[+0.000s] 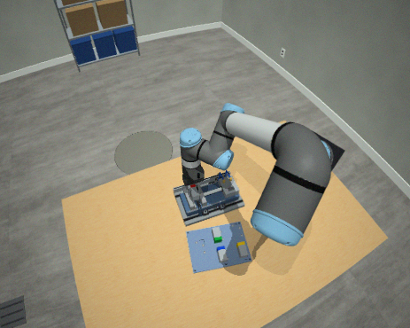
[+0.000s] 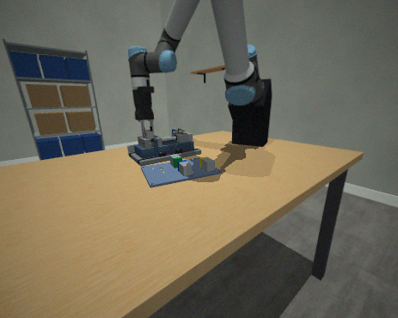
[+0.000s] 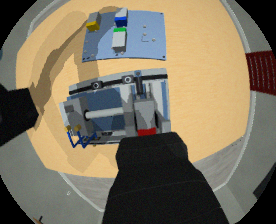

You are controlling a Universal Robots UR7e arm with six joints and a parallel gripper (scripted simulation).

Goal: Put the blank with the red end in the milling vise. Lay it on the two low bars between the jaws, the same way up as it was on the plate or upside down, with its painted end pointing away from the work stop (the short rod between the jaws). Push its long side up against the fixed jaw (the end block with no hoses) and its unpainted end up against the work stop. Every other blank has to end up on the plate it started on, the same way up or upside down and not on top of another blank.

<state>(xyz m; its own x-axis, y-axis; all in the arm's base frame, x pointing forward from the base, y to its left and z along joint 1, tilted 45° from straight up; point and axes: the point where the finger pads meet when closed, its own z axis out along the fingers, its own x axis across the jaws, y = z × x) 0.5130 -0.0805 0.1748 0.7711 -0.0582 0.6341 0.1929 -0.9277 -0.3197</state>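
Observation:
The blank with the red end (image 1: 193, 186) (image 3: 145, 111) is between my fingers over the fixed-jaw end of the milling vise (image 1: 214, 215) (image 2: 168, 159). My gripper (image 2: 148, 130) points straight down and is shut on it. In the wrist view its red end lies nearest the gripper body, its grey end towards the work stop's side and the plate. Whether it touches bars, jaw or stop cannot be told. On the blue plate (image 1: 204, 262) (image 2: 159, 178) (image 3: 155, 49) lie the green-ended blank (image 1: 217, 233) (image 3: 119, 42), the blue-ended blank (image 1: 222, 255) (image 2: 186, 168) and the yellow-ended blank (image 1: 243, 250) (image 2: 208, 164).
The hose-bearing jaw (image 1: 228, 190) (image 3: 76, 114) stands at the vise's other end, with blue hoses (image 3: 78, 140) rising from it. A pale round bar (image 3: 105, 113) runs between the ends. The plate lies close beside the vise. The upper arm hangs over the table's right side.

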